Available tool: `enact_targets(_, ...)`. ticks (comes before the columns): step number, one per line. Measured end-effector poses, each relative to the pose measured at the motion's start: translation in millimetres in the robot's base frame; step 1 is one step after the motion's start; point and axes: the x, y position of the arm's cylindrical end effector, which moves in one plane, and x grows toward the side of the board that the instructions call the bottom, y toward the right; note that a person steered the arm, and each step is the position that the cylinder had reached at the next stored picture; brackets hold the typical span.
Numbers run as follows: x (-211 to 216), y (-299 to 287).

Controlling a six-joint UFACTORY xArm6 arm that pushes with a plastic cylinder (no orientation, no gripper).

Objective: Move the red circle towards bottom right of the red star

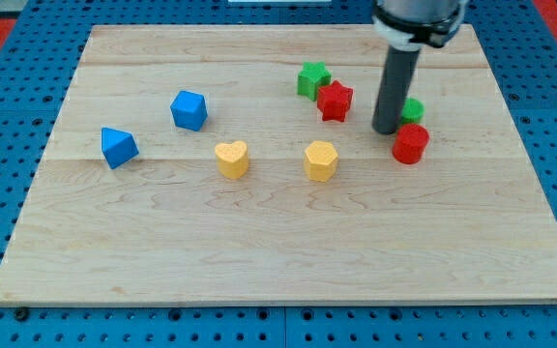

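Note:
The red circle (410, 143) is a short red cylinder at the view's right, below and to the right of the red star (335, 101). My tip (386, 130) stands between them, just left of and slightly above the red circle, close to it; I cannot tell if they touch. The dark rod comes down from the view's top. A green block (414, 108) shows partly behind the rod, just above the red circle.
A green star (312, 78) touches the red star's upper left. Two yellow blocks sit mid-board, a heart (231, 159) and a hexagon-like one (321, 160). A blue cube (189, 110) and a blue triangular block (118, 147) lie at the left. The wooden board (278, 261) rests on blue pegboard.

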Motion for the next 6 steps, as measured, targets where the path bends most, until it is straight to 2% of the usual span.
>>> enact_targets(1,-12,19)
enact_targets(2,-2,33)
enact_targets(3,31,99)
enact_targets(4,62,88)
enact_targets(5,65,35)
enact_targets(6,44,14)
